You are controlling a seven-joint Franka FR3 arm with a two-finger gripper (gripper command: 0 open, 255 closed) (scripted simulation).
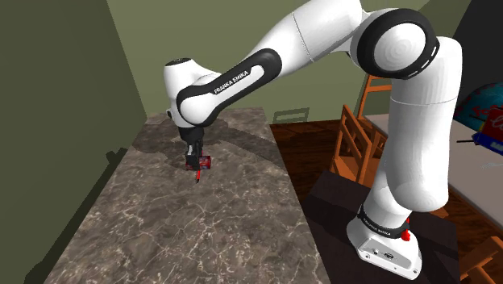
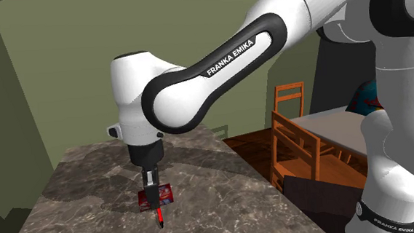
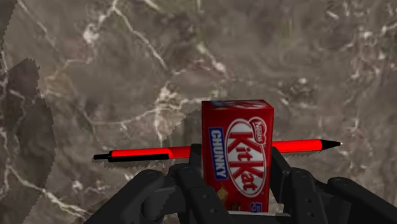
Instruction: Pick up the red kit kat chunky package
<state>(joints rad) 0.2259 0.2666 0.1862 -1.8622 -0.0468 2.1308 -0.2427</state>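
Note:
The red Kit Kat Chunky package lies flat between my black fingers, which press against its two sides. My gripper is shut on it, low over the marble top. From the shoulder view the gripper points straight down near the tabletop's far middle, with the package at its tips. The second exterior view shows the same grasp on the package. I cannot tell whether the package touches the surface.
A red pen with black ends lies on the marble tabletop just behind the package. Wooden chairs and a pale table stand off the shoulder view's right. Green walls close the far side.

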